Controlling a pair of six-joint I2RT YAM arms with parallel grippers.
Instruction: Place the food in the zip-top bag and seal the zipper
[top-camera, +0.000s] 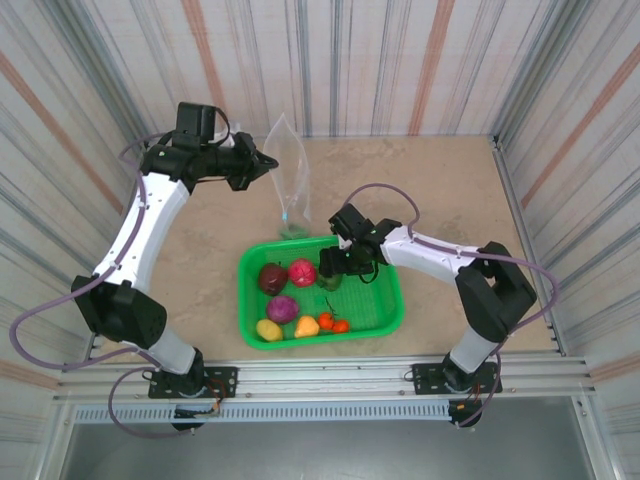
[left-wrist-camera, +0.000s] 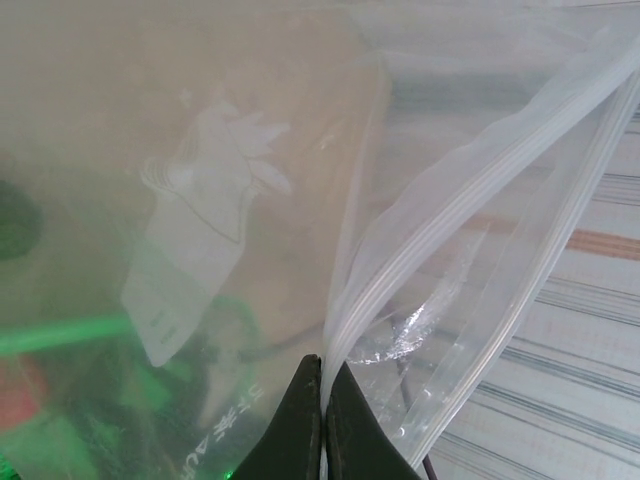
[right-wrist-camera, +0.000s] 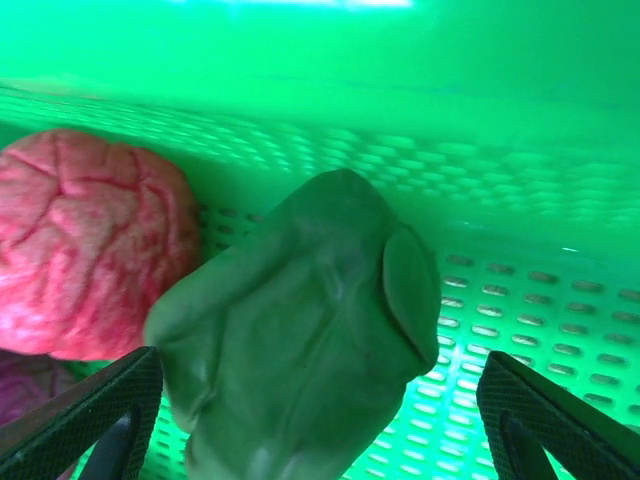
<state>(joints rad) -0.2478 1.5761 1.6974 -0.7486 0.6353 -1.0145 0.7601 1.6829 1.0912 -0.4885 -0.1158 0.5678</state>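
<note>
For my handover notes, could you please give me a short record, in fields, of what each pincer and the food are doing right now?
left pincer: shut on the zip-top bag edge, holding it upright beyond the basket
right pincer: open, straddling the green vegetable in the basket, not yet gripping
zipper: looks unsealed
also in basket: dark red piece, pink piece, purple piece, yellow piece, orange piece, red tomatoes

Zip-top bag (left-wrist-camera: 420, 150) print (left-wrist-camera: 235, 425) seemingly mirrored, blurred; nothing legible.
</note>
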